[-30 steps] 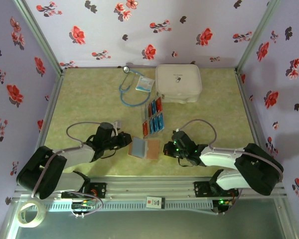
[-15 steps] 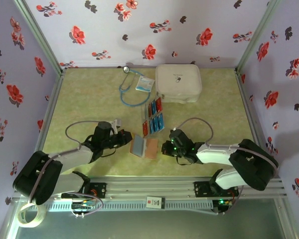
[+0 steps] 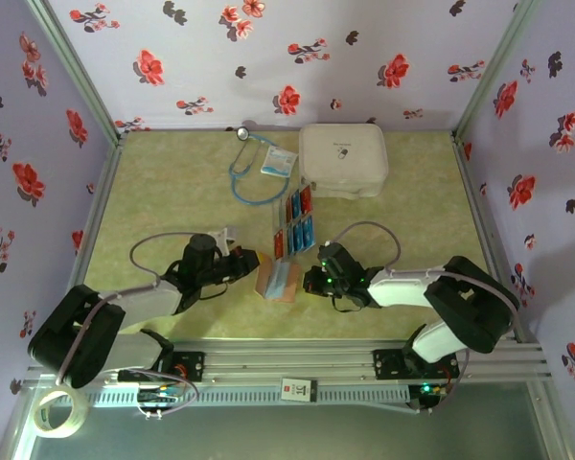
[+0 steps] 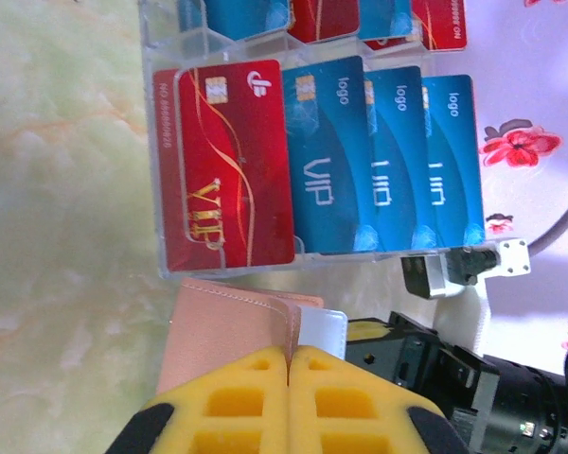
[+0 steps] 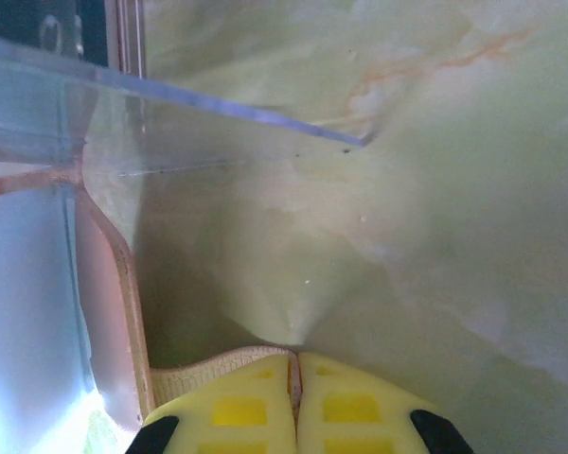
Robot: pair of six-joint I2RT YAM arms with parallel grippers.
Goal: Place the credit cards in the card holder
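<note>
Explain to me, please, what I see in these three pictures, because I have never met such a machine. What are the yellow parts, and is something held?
The machine is a left arm and a right arm, bolted at the near edge of a table. One picture comes from a camera above them. The other two come from a small camera on each wrist, so the yellow blocks are that arm's own two fingers. On the table lie a stethoscope, a white case, a white-and-blue packet and a clear tray holding red and blue credit cards. Between the arms is a small tan card holder. The left gripper is shut on one edge of it, and the right gripper looks shut on the opposite edge.
</note>
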